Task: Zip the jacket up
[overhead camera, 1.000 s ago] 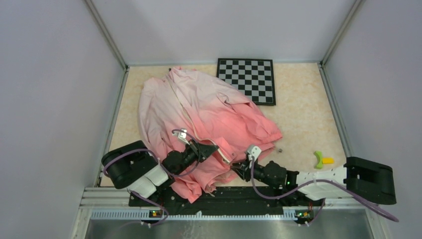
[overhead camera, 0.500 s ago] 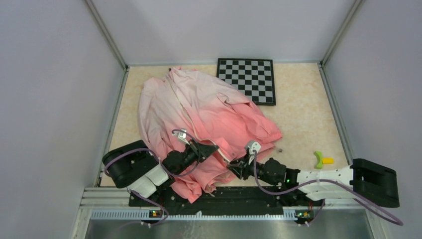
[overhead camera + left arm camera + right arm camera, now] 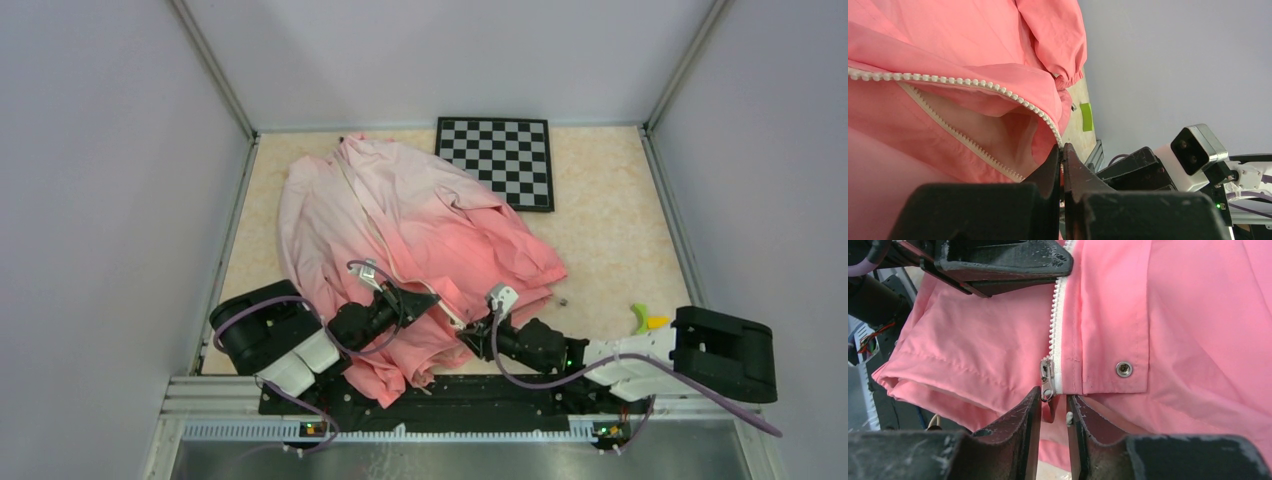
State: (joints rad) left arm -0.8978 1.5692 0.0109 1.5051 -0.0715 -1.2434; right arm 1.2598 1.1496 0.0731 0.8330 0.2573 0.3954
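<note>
Jacket (image 3: 420, 225) is lying spread on the table (image 3: 610, 230), pale collar end far from the arms, beside the checkerboard (image 3: 497, 160), and coral hem bunching at the near edge between the two arms. White zipper (image 3: 1057, 320) is running up the front. In the left wrist view its two rows of teeth are lying apart near the hem, so it is not joined there. Slider (image 3: 1047, 372) is sitting low on one row, just left of a metal snap (image 3: 1123, 369), with its pull tab (image 3: 1048, 410) hanging down.

Right gripper (image 3: 1054, 399) is straddling that tab with jaws a little apart. The tab is lying against the left-hand finger with a gap on the other side, so probably no firm pinch yet, though the view is too tight to be sure. Left gripper (image 3: 1062, 150) is pressed fully together, pinching the jacket edge partway along the teeth.

Step in hand looks like taking the pull tab. To do it well:
- centre the tab between the jaws before closing
- catch metal only, no fabric
- keep the left pinch pulling the hem taut
- draw along the teeth line toward the collar, not sideways
- check both rows are feeding into the slider, else it jams
</note>
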